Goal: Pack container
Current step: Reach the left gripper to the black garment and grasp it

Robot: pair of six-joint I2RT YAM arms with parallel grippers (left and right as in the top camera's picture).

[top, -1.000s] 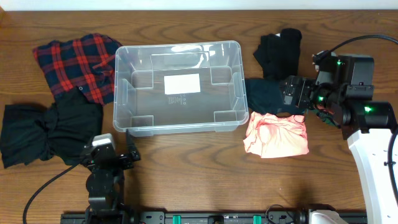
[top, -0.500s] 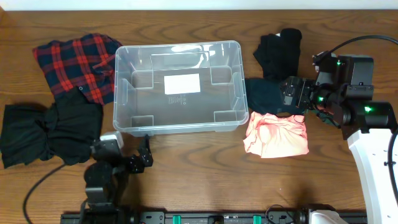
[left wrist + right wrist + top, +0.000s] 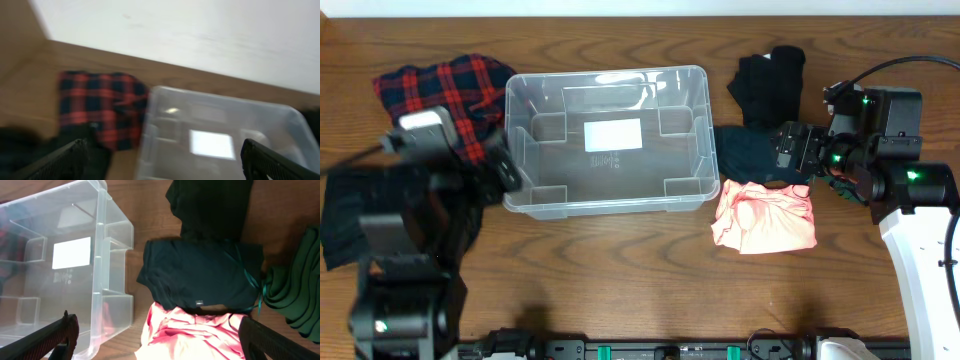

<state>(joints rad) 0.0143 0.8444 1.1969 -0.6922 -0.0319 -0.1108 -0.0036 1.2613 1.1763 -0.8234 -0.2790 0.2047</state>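
Note:
The clear container stands empty at mid-table, its white label on the base; it also shows in the left wrist view and the right wrist view. My left gripper is open and empty, raised high by the container's left side; its fingers are spread wide. My right gripper is open and empty, hovering over a dark shirt and a pink garment right of the container.
A red plaid shirt lies left of the container, with a black garment in front of it. Another black garment lies at the back right. A green garment lies by the dark shirt. The pink garment is at front right.
My left arm has risen from the table's front edge and swung back and left, now high over the plaid shirt beside the container. The right arm has not moved.

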